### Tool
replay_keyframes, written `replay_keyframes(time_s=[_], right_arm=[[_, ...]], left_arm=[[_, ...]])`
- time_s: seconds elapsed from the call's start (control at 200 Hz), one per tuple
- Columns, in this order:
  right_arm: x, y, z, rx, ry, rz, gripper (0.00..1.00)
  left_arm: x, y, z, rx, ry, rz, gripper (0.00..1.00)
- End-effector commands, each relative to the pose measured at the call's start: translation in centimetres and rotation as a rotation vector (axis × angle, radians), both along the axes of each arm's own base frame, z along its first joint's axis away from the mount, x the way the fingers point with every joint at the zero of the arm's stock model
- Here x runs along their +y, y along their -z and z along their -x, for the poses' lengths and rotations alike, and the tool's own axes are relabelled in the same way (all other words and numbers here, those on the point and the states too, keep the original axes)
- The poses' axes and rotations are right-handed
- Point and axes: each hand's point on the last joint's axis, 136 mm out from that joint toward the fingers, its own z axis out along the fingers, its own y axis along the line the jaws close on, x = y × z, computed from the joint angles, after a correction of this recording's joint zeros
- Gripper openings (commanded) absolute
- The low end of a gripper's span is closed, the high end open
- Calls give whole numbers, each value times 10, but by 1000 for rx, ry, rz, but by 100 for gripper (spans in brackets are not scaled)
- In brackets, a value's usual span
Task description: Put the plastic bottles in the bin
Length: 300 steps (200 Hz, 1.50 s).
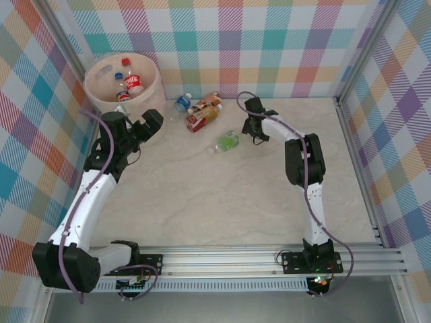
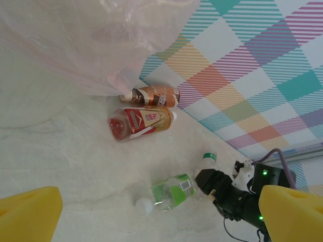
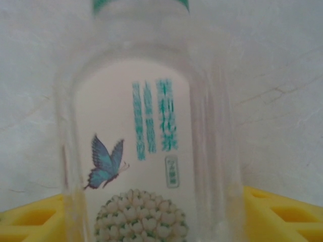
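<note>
The bin stood at the upper left of the overhead frame, against the checked back wall, with a red-labelled cola bottle and one other bottle lying inside it. The left pincer hung just beside the bin's near right wall. In its own wrist view its yellow pads were spread wide at the lower corners with nothing between them, and the bin's clear liner filled the upper left. Four bottles lay on the pale surface to the right of the bin. A blue-labelled bottle was nearest the bin, and a brown-labelled bottle lay by the back wall. A red-labelled bottle lay just below the brown one, touching or almost touching it. A green-labelled bottle lay apart, nearer the middle of the frame. The right pincer was just right of the green-labelled bottle, above centre. Its wrist view showed it closing on a clear white-labelled bottle with a butterfly print and a green cap, the yellow pads on either side of it.
</note>
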Motion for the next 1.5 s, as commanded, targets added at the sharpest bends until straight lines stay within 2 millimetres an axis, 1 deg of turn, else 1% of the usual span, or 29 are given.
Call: replay_keyframes(time_s=[0.0,0.055,0.115,0.225,0.32,0.35,0.465,0.495,0.595,0.675,0.735,0.81,0.96,1.06,1.135,1.225,1.31,1.395,1.465,1.495], right_arm=[[-6,-16,-1,-45,-8,3,67],[-9,-22,-2,-70,-16,16,64],[-11,-32,-2,-107,-43,27,58],[-5,-52,0,-198,-143,29,50],[2,-74,13,-266,-241,4,47],[5,-84,18,-291,-268,-15,47],[24,-118,47,-382,-397,-123,44],[30,-130,55,-412,-430,-164,44],[49,-156,86,-459,-530,-294,44],[67,-172,111,-476,-633,-392,45],[86,-185,133,-504,-751,-494,48],[101,-198,152,-531,-837,-589,46],[127,-212,180,-506,-950,-708,44],[148,-217,200,-511,-1061,-729,45],[159,-219,211,-506,-1117,-749,45],[168,-220,215,-486,-1140,-764,44],[176,-222,218,-487,-1166,-768,44],[179,-224,218,-498,-1175,-776,44],[180,-228,215,-512,-1171,-774,44],[181,-229,215,-517,-1172,-774,43]], left_arm=[[-7,-5,1,-14,48,-14,100],[-9,-6,1,-15,59,-16,100],[-11,-6,1,-15,73,-17,100],[-20,-8,1,-28,127,-7,100],[-36,-15,2,-63,214,20,100],[-44,-18,3,-81,253,28,100],[-73,-29,9,-133,381,34,100],[-80,-33,10,-148,408,35,100],[-100,-35,11,-156,491,55,100],[-114,-37,10,-156,539,80,100],[-124,-40,9,-164,568,108,100],[-137,-46,8,-180,610,151,100],[-158,-51,4,-174,665,177,100],[-167,-43,-4,-137,652,147,100],[-170,-35,-13,-96,610,108,100],[-173,-27,-22,-63,573,81,97],[-177,-26,-29,-58,554,81,94],[-178,-20,-34,-36,524,64,90],[-178,-17,-35,-27,515,61,90],[-179,-16,-35,-27,518,63,88]])
